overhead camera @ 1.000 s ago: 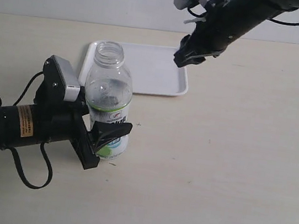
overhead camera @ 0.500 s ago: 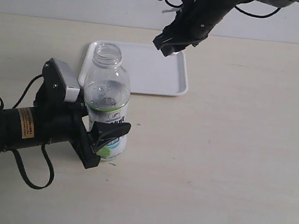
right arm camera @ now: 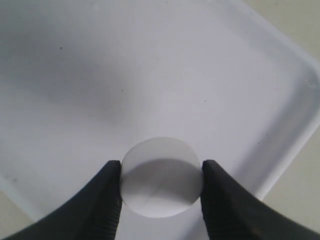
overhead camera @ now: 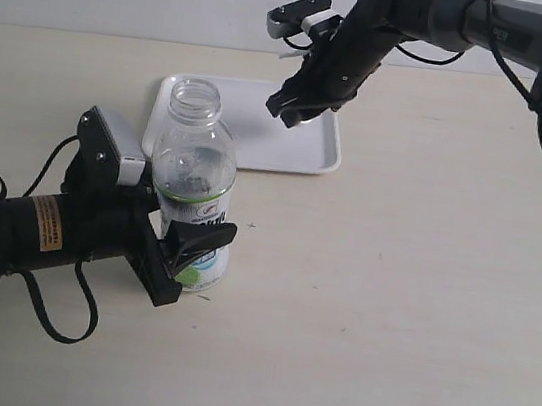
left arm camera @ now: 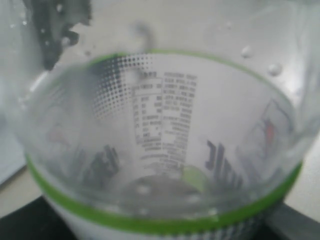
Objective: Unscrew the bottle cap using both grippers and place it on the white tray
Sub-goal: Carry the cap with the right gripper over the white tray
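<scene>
Left gripper (overhead camera: 186,252): nearest, fingers clamped on the bottle's labelled lower body.
Bottle (overhead camera: 195,167): upright on the table (overhead camera: 417,314), mouth open (the left wrist view shows only its blurred label and green band).
White tray (overhead camera: 329,161): flat on the table just behind the bottle.
Right gripper (overhead camera: 297,113): over the tray, fingers pinching the cap's sides.
Bottle cap (right arm camera: 160,172): between those fingers, above the tray floor; contact with the tray cannot be told.

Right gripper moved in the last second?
Yes. The right gripper, holding the bottle cap, shifted left in the exterior view, from the white tray's right edge toward its middle.
</scene>
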Robot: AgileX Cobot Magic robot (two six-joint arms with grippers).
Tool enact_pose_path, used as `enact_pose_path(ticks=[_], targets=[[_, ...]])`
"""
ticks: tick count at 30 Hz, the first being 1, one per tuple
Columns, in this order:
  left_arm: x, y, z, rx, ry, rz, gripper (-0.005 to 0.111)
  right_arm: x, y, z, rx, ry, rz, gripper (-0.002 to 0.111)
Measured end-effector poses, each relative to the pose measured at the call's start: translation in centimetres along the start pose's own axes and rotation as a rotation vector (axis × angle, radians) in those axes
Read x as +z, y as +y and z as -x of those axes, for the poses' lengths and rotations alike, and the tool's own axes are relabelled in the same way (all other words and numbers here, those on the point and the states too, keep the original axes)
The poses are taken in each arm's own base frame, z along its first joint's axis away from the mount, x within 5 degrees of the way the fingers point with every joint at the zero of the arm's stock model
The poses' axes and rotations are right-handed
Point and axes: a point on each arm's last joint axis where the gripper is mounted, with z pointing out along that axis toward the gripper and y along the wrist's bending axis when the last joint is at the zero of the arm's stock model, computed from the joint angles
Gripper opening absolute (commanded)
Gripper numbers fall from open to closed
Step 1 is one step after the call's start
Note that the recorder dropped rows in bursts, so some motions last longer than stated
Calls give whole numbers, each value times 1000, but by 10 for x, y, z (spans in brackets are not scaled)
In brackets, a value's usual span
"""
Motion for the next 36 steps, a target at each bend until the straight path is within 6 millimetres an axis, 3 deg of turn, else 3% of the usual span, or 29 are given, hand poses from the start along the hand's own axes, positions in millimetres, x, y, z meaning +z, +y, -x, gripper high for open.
enact_pose_path(ticks=[13,19,32,36], targets=[[0,0,0,0,0,0,0,30,-2,-11,13,29,5,0],[0,0,0,0,0,0,0,32,-2,-11,13,21,0,2],[0,0,0,0,0,0,0,33,-2,-11,14,19,-1,67],[0,0,0,0,0,0,0,33,-3,-11,14,16,-2,81]])
